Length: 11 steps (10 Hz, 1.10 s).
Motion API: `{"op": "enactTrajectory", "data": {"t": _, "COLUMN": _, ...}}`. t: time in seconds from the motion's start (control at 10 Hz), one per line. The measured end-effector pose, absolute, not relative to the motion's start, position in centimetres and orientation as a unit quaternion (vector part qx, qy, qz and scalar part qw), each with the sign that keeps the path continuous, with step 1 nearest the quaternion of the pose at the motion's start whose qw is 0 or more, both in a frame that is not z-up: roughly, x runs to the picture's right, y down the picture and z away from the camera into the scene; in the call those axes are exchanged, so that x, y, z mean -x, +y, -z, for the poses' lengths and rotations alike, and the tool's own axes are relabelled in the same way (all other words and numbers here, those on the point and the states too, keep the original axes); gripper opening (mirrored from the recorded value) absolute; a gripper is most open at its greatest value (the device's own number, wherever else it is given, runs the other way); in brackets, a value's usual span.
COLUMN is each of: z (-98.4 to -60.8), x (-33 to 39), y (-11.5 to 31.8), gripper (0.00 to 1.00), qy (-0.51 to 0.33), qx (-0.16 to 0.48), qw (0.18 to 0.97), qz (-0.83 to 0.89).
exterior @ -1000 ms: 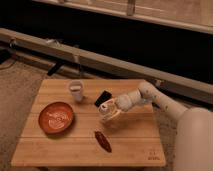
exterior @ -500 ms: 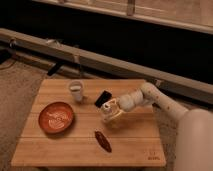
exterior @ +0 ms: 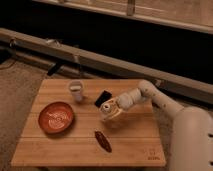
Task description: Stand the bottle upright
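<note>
The bottle [exterior: 114, 114] is small and yellowish-clear, with a pale round cap [exterior: 105, 106]. It is at the middle right of the wooden table [exterior: 60, 145]. It is tilted, with the cap pointing left towards the camera. My gripper [exterior: 112, 110] reaches in from the right and is shut on the bottle, holding it well above the table top. The gripper hides part of the bottle's body.
A flat black object [exterior: 103, 98] lies just behind the bottle. A white cup [exterior: 76, 91] stands at the back left. A red-orange plate [exterior: 56, 117] is at the left. A dark red-brown elongated object [exterior: 103, 141] lies in front of the bottle.
The gripper and bottle have barely moved. The bottle's cap now shows more towards the camera. Nothing else has moved.
</note>
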<state>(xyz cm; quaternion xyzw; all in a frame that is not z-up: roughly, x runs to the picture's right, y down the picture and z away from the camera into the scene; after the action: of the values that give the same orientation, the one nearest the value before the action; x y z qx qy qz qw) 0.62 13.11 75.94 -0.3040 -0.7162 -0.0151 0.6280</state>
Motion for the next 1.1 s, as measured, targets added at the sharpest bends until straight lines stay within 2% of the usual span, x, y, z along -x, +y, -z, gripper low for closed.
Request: {"op": "enactTrajectory", "data": {"t": 1.1, "z": -75.97, "x": -1.06, "y": 13.21, "gripper": 0.0, "qy": -0.716, "qx": 0.303, "qw": 0.628, "qz": 0.025}}
